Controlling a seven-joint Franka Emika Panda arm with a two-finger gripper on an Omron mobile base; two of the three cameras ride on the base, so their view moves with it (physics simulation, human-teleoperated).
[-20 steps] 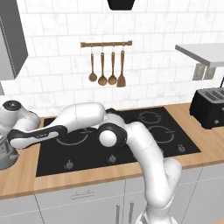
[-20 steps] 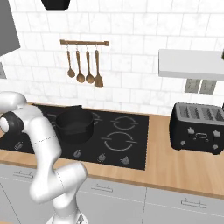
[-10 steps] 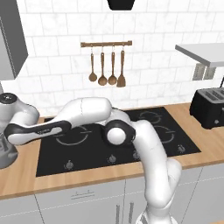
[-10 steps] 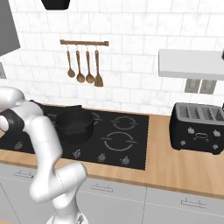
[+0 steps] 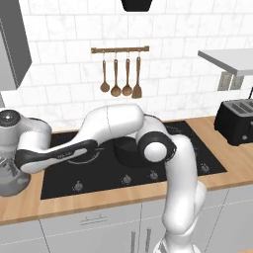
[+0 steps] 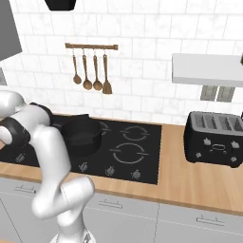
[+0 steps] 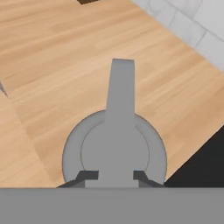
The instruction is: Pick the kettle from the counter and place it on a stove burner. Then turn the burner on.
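The silver-grey kettle is at the far left over the wood counter, just left of the black stove glass. From above I see its round lid and arched handle. My gripper is shut on the handle's near end, one fingertip on each side. Whether the kettle rests on the counter or hangs just above it I cannot tell. The large ringed stove burner lies at the front of the glass, right of the black pot.
A black pot stands in the middle of the stove. Knobs line the stove's front edge. A black toaster sits on the counter to the right. Wooden utensils hang on the tiled wall.
My hand and the kettle in it have drifted a little to the right, toward the stove. The gripper has stayed shut on the handle.
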